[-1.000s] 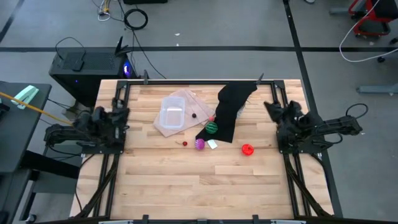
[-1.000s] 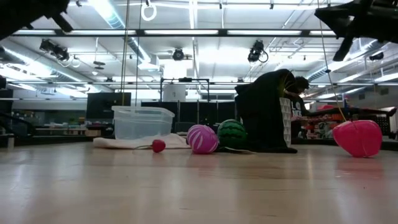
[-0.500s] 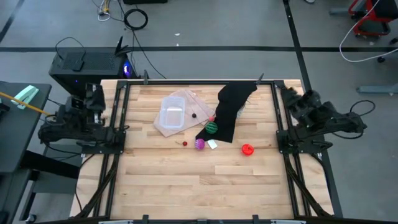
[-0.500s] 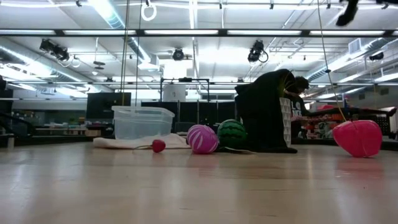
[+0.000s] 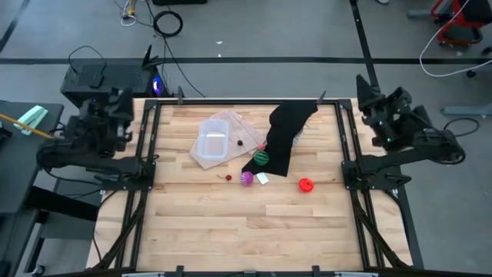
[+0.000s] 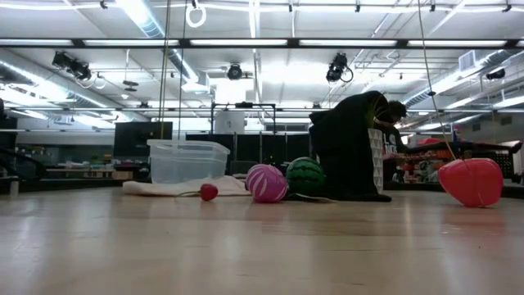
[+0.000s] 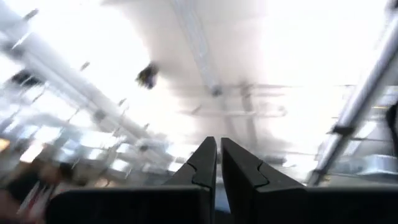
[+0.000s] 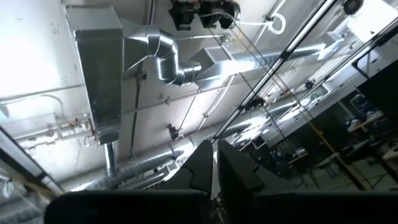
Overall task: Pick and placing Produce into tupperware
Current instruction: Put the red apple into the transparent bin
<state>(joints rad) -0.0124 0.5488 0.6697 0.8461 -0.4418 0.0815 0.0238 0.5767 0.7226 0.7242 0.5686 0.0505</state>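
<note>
- Wooden bench (image 5: 231, 231) planks carry everything; nearest our low camera lie the red ball-like fruit (image 5: 306, 185), magenta-purple fruit (image 5: 247, 178) and a tiny dark red piece (image 5: 227, 177).
- Behind them sit the green striped fruit (image 5: 262, 158), against the black cloth (image 5: 286, 135), and the tupperware (image 5: 212, 142), holding no fruit, resting on a flat pink cloth.
- Our left hand (image 7: 217, 163) and right hand (image 8: 214, 160) are both raised off the bench sides, fingers nearly closed, holding nothing.
- We judge round fruit may roll when pinched; the cloth could snag a hand.
- Beyond: grey floor, cables, ceiling ducts.
</note>
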